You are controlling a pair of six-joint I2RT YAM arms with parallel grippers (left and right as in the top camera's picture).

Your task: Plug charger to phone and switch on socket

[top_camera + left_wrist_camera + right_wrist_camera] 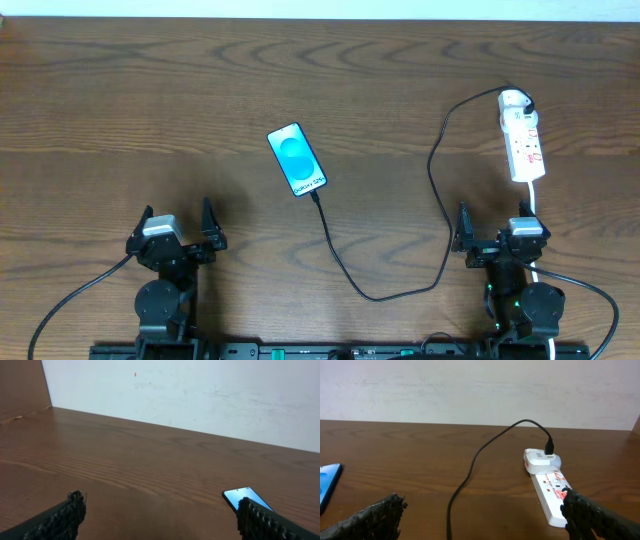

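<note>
Both claws, left [178, 213] and right [492, 215], stand released and empty at the lower edge, arms tucked low, fingers pointing up the frame. On the tabletop [120, 100], the socket [522, 140] lies upper right and the phone [297, 158] at centre. The charger [437, 170] looks limp and light; better to grip its stiff tip [316, 194], at the phone's lower end.

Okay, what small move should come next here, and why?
Probably reach the open right tool forward toward the socket just ahead of it: the charger already seems to meet the phone's lower edge, though its seating is unclear.
</note>
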